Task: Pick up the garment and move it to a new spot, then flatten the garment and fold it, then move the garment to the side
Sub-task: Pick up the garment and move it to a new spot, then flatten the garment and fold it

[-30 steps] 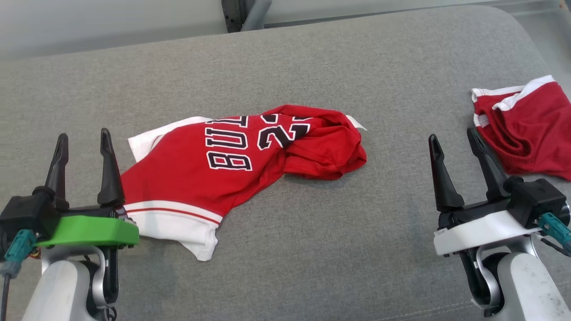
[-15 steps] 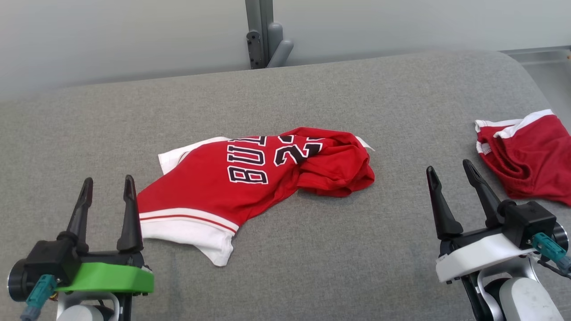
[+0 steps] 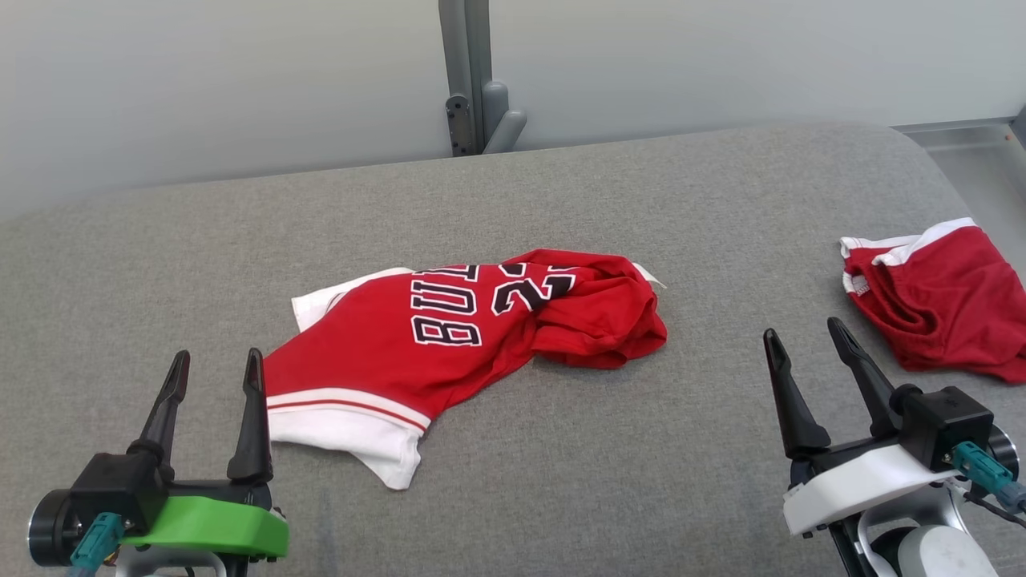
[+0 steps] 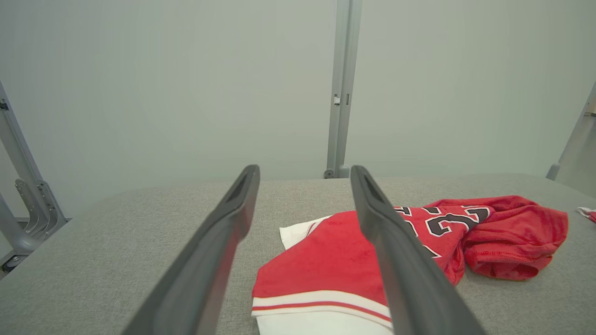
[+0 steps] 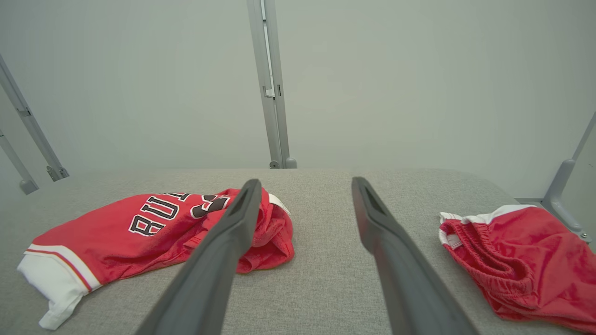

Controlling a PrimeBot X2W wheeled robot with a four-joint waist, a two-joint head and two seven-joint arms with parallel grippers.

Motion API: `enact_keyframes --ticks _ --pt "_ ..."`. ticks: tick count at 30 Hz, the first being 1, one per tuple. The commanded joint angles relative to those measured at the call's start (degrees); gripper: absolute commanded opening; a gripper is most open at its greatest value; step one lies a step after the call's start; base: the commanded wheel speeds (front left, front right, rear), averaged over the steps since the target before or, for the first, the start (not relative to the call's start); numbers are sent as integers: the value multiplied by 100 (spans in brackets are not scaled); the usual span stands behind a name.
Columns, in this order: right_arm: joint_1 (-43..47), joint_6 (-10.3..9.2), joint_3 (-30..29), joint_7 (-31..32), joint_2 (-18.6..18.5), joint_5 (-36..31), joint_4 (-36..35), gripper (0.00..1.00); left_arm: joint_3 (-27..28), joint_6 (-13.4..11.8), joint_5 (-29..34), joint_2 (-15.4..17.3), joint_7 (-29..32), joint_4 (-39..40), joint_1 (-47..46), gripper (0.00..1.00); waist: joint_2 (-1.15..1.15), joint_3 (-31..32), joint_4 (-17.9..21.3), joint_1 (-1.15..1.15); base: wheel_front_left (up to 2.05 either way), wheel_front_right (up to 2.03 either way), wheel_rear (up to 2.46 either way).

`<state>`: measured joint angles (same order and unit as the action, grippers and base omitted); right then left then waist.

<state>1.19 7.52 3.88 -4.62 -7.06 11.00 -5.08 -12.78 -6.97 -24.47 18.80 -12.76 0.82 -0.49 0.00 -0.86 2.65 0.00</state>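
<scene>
Red jersey, bunched toward 3 o'clock. Left hand, right hand: apart, empty. Risk: pinch catches several layers.

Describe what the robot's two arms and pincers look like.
The left pincer and right pincer each have two long, tapered black fingers on a black block with a teal cable plug. The left sits on a bright green collar, the right on a white collar above a pale forearm.

Bright, even, diffuse light with faint soft shadows; wrist views bend straight edges, everything reasonably sharp.
</scene>
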Motion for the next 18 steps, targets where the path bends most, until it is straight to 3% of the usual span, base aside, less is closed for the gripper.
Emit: enact_keyframes --ticks 1,18 --pt "84 -7 -20 19 2 66 -32 100 8 -24 27 51 7 24 86 100 0 -1 3 0 0 0 0" --pt "-11 -7 -28 8 -16 55 0 100 -5 -88 -45 106 50 38 9 100 0 -22 -9 0 0 0 0"
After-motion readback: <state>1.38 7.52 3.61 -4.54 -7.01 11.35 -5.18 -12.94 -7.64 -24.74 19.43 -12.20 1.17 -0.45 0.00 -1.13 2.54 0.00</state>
